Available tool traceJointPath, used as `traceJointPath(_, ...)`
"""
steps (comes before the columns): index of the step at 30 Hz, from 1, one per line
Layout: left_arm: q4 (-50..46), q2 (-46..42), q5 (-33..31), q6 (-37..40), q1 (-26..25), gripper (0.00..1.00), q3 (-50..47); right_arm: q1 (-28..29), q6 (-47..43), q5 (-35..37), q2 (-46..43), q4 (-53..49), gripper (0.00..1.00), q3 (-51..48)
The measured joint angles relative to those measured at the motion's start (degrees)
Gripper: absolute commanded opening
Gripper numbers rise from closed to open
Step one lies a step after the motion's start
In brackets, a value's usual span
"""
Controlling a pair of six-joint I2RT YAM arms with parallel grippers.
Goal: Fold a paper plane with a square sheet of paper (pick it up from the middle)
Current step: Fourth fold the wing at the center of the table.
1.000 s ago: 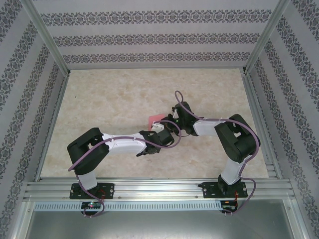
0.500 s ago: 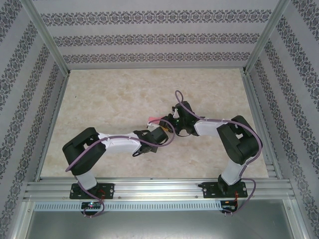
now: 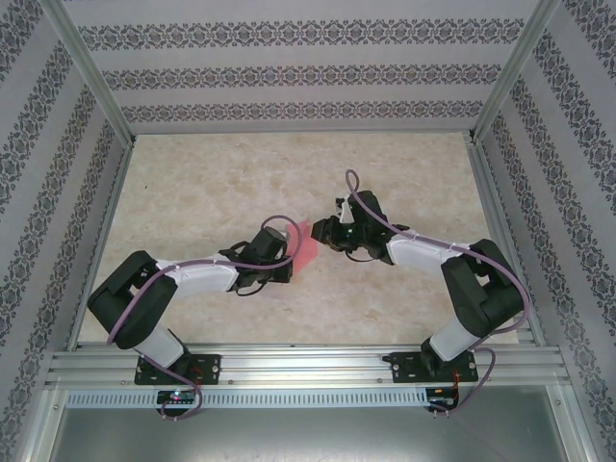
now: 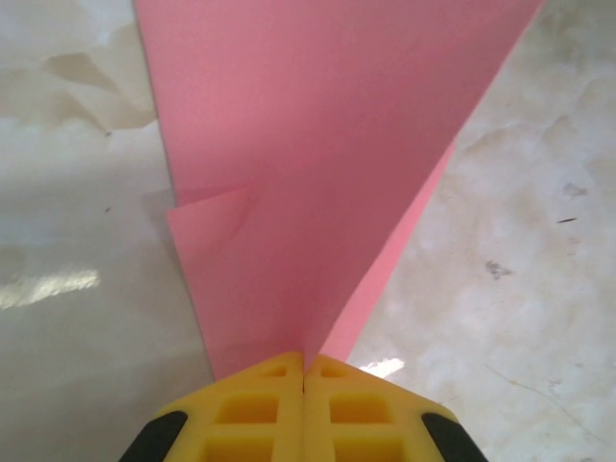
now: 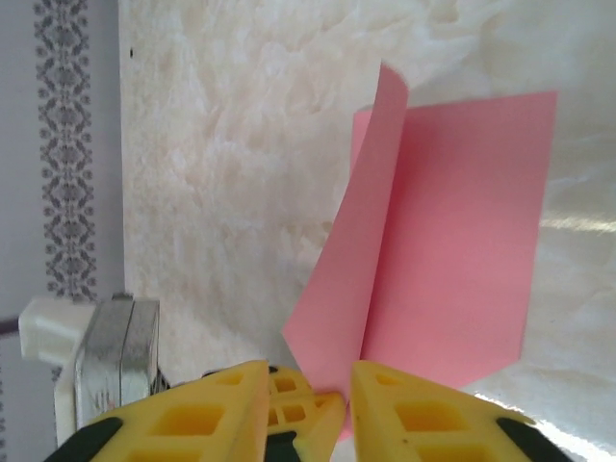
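At the bottom centre of the left wrist view, our left gripper presses its yellow pads together on the square sheet of paper, which is folded. Our right gripper stands part open above the sheet. Underneath we see a beige marbled table, and around it walls with ornamented stripes.
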Motion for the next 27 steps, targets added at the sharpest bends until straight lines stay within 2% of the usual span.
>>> traceJointPath(4, 3.5, 0.0, 5.4, -0.4, 2.1, 0.04, -1.4, 3.1, -0.9, -1.1, 2.2, 0.0, 0.16, 1.3)
traceJointPath(13, 8.5, 0.5, 12.7, -2.3, 5.2, 0.05, -3.9, 5.8, -0.9, -2.4, 10.3, 0.1, 0.15, 6.7)
traceJointPath(17, 9.4, 0.7, 13.5, -2.7, 5.5, 0.07, -4.3, 5.8, -0.9, -2.4, 12.7, 0.7, 0.14, 8.2)
traceJointPath(19, 9.6, 0.7, 13.5, -2.8, 5.6, 0.15, -4.7, 5.8, -0.9, -2.4, 13.2, 0.8, 0.14, 8.3)
traceJointPath(27, 9.2, 0.7, 12.4, -2.8, 5.7, 0.26, -4.8, 5.7, -0.9, -2.4, 13.8, 1.0, 0.14, 8.4)
